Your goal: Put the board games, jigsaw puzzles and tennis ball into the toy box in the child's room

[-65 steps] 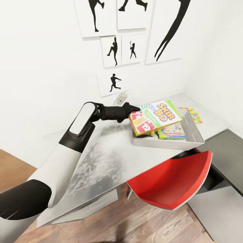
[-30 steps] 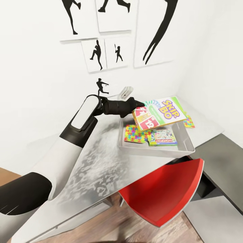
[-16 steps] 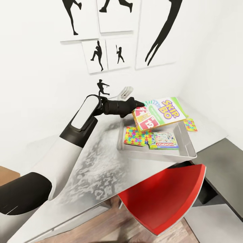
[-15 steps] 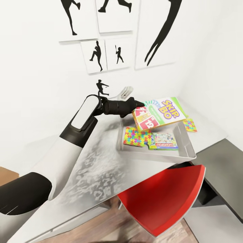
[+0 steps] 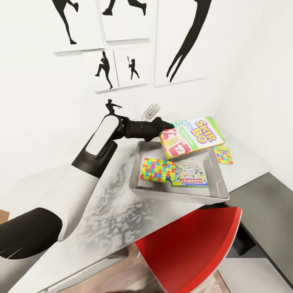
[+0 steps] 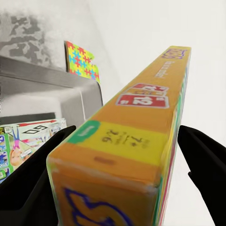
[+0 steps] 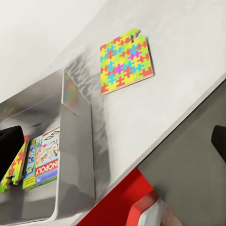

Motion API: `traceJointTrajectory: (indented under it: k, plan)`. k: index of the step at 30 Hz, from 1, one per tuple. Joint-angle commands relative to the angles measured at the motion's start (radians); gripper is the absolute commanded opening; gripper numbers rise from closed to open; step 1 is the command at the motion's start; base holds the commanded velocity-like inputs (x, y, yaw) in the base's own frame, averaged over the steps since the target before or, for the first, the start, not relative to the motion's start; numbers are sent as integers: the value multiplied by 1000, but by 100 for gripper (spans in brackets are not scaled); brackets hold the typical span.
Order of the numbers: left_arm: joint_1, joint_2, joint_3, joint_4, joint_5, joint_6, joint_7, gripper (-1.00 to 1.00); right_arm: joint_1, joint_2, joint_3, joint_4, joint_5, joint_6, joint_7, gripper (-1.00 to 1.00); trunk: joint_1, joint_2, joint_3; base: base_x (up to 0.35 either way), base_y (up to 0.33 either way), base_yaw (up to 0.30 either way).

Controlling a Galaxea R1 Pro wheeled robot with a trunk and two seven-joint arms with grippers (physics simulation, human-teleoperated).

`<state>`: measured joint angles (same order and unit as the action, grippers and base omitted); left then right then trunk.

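I am holding the Skip-Bo box (image 5: 192,136) in my left gripper (image 5: 162,124), the 2 fingers (image 6: 33,179) clamped on its short end, and I am keeping it raised and tilted above the far side of the toy box (image 5: 138,173). The toy box is sitting on the table (image 5: 101,199), just beside the wall. Inside it, 1 jigsaw puzzle (image 5: 158,170) is lying flat, and the Monopoly box (image 5: 190,177) is lying next to it, touching it. The other jigsaw puzzle (image 5: 223,155) is lying on the table outside the toy box, near its far right corner. In my right wrist view I am seeing that puzzle from above; I cannot tell whether my right gripper is open or closed. A red chair (image 5: 191,248) is standing at the table's near edge.
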<state>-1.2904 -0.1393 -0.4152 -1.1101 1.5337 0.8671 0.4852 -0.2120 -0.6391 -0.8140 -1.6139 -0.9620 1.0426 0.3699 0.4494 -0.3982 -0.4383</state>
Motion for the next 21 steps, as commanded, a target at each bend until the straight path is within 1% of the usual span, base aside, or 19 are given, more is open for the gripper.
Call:
traceJointTrajectory:
  k: [1,4,8,10,13,15,16,19,20,21]
  plan:
    - [-1,2,1,0,14,0,10,-100,-1,0,0,0,10,5,10,100,1,-2,-2,7,-9,0]
    - [-2,7,5,3,21,5,4,-100,-1,-2,5,0,9,5,10,100,1,-2,-2,3,-5,0]
    - [-18,12,8,17,24,11,-1,-100,-1,-6,7,0,8,5,10,100,1,-2,-2,2,-2,0]
    - [-26,14,8,38,28,19,-5,-100,-1,-8,9,0,7,5,10,100,1,-2,-2,0,-1,0]
    - [-33,17,8,80,36,51,-21,-100,-2,-10,17,0,7,5,10,100,1,-2,-2,0,0,0]
    - [-38,18,9,108,35,77,-42,-100,-2,-10,24,0,7,5,10,100,1,-2,-2,0,0,0]
    - [-48,19,8,136,33,99,-69,-100,-2,-11,29,0,8,5,10,100,1,-2,-2,0,0,0]
    - [-58,22,7,158,32,113,-97,-100,-3,-12,33,0,8,5,10,100,1,-2,-2,0,0,0]
    - [-68,27,3,180,31,133,-127,-100,-3,-13,36,0,8,5,10,100,1,-2,-2,0,0,0]
    - [-72,30,-2,194,31,150,-139,-100,-3,-13,37,0,8,5,10,100,1,-2,-2,0,0,0]
